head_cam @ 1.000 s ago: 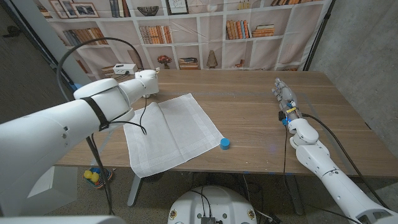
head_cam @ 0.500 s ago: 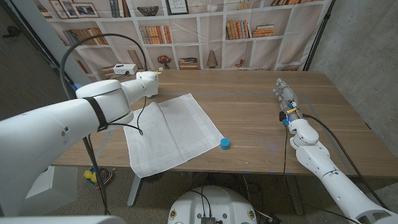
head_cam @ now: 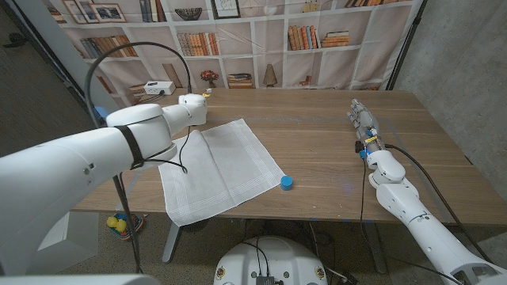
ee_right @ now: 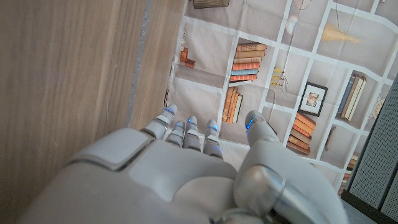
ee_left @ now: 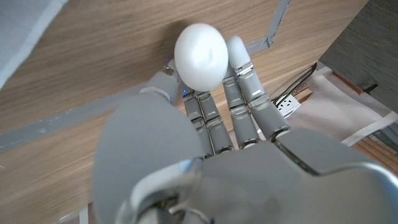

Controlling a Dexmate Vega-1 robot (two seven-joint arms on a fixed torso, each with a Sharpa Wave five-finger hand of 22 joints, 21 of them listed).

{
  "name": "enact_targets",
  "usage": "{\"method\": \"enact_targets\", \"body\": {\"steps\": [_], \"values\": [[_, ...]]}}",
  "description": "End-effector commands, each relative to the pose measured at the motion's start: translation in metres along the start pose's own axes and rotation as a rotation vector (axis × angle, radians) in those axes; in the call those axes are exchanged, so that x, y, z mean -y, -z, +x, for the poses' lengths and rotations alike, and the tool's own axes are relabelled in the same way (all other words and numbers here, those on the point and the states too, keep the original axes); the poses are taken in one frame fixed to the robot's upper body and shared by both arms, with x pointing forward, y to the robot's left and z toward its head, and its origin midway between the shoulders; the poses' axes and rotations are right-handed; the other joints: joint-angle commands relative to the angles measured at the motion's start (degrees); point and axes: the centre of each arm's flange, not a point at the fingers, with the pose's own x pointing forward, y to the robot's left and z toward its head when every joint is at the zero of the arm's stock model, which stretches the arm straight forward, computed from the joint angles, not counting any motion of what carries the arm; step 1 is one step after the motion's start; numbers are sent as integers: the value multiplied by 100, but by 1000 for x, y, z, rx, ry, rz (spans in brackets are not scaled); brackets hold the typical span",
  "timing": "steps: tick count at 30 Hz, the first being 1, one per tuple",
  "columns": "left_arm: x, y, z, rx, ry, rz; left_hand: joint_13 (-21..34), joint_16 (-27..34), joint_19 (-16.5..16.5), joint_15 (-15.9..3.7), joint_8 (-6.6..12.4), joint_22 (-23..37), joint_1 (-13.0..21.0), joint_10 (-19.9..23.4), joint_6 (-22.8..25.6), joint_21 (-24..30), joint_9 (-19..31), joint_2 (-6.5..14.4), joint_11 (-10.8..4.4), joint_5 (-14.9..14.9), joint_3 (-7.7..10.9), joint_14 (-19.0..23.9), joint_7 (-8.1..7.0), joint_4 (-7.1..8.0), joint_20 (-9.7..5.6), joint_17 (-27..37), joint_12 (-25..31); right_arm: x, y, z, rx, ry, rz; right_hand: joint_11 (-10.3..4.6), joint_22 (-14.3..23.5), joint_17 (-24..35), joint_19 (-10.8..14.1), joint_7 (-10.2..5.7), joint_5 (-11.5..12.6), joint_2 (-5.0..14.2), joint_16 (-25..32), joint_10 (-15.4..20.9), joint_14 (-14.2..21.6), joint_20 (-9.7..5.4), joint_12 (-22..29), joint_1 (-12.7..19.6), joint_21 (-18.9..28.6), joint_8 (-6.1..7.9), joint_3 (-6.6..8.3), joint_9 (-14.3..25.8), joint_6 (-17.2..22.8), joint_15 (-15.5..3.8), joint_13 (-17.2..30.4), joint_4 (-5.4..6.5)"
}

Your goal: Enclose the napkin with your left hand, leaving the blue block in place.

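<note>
My left hand holds a small white rounded object: in the left wrist view its fingers are curled around it over the wood, with no cloth between them. In the head view that hand is hidden behind my own forearm and wrist housing, which sit above the table just past the far left corner of the napkin; from there I cannot tell whether the fingertips touch the wood. The wrist view adds a pale edge of the napkin at one corner of the picture, off to the side of the fingers and clear of them.

My right hand lies well apart on the other side of the table, fingers extended toward the far edge and gripping nothing. The right wrist view shows them close together, pointing along the wood toward the bookshelf backdrop.

The napkin is white, spread open and nearly flat, turned at an angle to the table, with faint fold creases and a stitched border. Its near corner hangs at or just over the front edge. The blue block is small, sitting on the wood just beside the napkin's right corner, near the front edge.
</note>
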Motion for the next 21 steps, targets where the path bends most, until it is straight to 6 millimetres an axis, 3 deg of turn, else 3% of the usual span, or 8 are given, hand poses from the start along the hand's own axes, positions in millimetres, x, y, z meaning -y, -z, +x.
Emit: {"method": "enact_targets", "body": {"steps": [1,10,21], "values": [[-19,-4,-21,-169,-86,-24,62,49,-22,-1483,-10,13,743,29,21,66,-1,659,39,32,33,841,-59,35,-470,51,19,1,-8,1,18,-8,-12,8,27,32,44,-11,11,10,9,43,36,23,17,-20,-1,-27,-23,17,53,14,25,15],[-37,-6,-48,-154,-168,-8,144,49,-62,-1478,34,2,754,23,115,160,48,641,43,33,35,875,-36,48,-471,104,27,0,-17,1,33,-18,-26,9,27,30,46,-15,13,11,4,55,37,21,14,-20,-2,-33,-28,17,56,14,26,14],[-38,-4,-74,16,-205,-75,228,52,-98,-1477,37,-13,770,52,134,260,79,626,30,35,36,901,-23,52,-481,167,47,0,-24,-10,50,-15,-35,10,26,28,52,-14,15,11,-1,56,39,14,6,-17,-2,-37,-34,18,62,14,27,10]]}}
